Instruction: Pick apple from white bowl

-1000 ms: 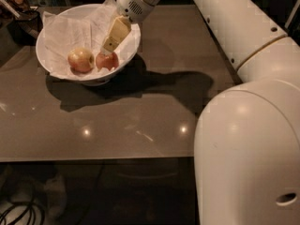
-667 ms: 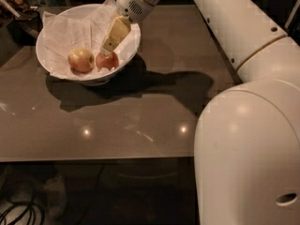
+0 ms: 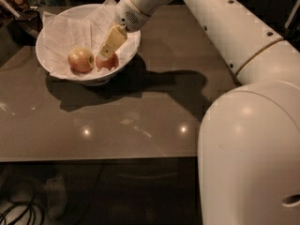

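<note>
- Two fruits counted in one white bowl [image 3: 43,60], on crumpled paper [image 3: 65,32]: darker red apple [image 3: 108,63] at right, paler apple [image 3: 80,60] just beside it at left.
- One pincer [image 3: 105,55] lowered into the bowl, tip at the red apple's top; spread or pinching, could not tell.
- Compared with a second before: pincer slightly lower, both fruits unmoved.
- Bowl stood at the bench [image 3: 117,121]'s far left.

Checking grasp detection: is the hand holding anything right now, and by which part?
Cannot be told. The hand sits in the white bowl at the darker apple's top; no grip shows.
</note>
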Robot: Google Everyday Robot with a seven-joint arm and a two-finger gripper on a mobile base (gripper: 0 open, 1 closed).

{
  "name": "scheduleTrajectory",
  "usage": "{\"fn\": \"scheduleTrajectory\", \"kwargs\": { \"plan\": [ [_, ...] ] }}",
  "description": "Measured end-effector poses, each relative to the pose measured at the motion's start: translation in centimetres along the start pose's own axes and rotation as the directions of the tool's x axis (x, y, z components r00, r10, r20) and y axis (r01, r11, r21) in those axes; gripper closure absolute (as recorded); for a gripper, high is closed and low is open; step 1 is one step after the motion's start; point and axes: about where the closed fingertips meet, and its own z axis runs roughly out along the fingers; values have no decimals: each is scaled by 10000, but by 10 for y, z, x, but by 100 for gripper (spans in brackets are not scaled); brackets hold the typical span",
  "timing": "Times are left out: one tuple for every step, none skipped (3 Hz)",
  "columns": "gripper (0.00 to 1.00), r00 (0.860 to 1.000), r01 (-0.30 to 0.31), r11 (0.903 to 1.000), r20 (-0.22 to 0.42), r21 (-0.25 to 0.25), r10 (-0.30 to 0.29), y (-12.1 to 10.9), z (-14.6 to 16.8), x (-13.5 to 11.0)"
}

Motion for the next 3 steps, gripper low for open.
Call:
{"fn": "scheduleTrajectory", "kwargs": {
  "plan": [
    [32, 10000, -53, 10000, 31, 32, 53, 1, 14, 10],
    [35, 9999, -23, 10000, 163, -11, 24, 0, 33, 15],
    [37, 9997, -37, 10000, 221, -30, 38, 2, 37, 16]
  ]
}}
